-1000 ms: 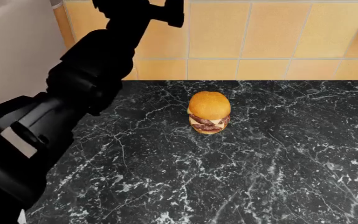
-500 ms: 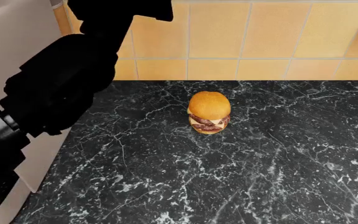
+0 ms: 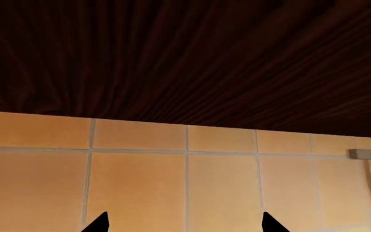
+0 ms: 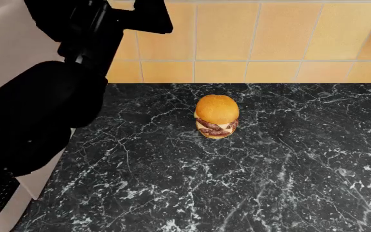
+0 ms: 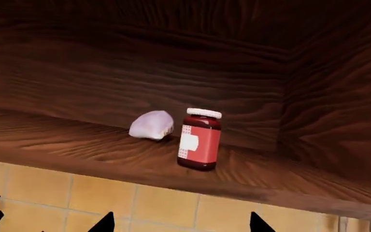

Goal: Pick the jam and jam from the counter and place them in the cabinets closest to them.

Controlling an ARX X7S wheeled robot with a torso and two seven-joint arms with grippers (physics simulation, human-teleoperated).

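Observation:
One jam jar (image 5: pixel 200 139), dark red with a pale lid and a white label, stands upright on a dark wooden cabinet shelf (image 5: pixel 76 145) in the right wrist view. My right gripper (image 5: pixel 180 226) is open and empty, below and in front of the shelf and apart from the jar. My left gripper (image 3: pixel 185 227) is open and empty, facing orange wall tiles under a dark wooden cabinet (image 3: pixel 185 58). No second jam shows in any view. The black marble counter (image 4: pixel 237 169) carries no jar in the head view. My left arm (image 4: pixel 50 106) is raised at the left.
A burger (image 4: pixel 216 116) stands on the counter near the tiled wall (image 4: pixel 269 38). A pale rounded object (image 5: pixel 152 125) lies on the shelf beside the jar. A pale surface (image 4: pixel 11 48) borders the counter's left end. A grey fitting (image 3: pixel 366 153) hangs on the tiles.
In the head view my left arm has swung leftward and upward, uncovering more of the counter's left part. The burger has not moved.

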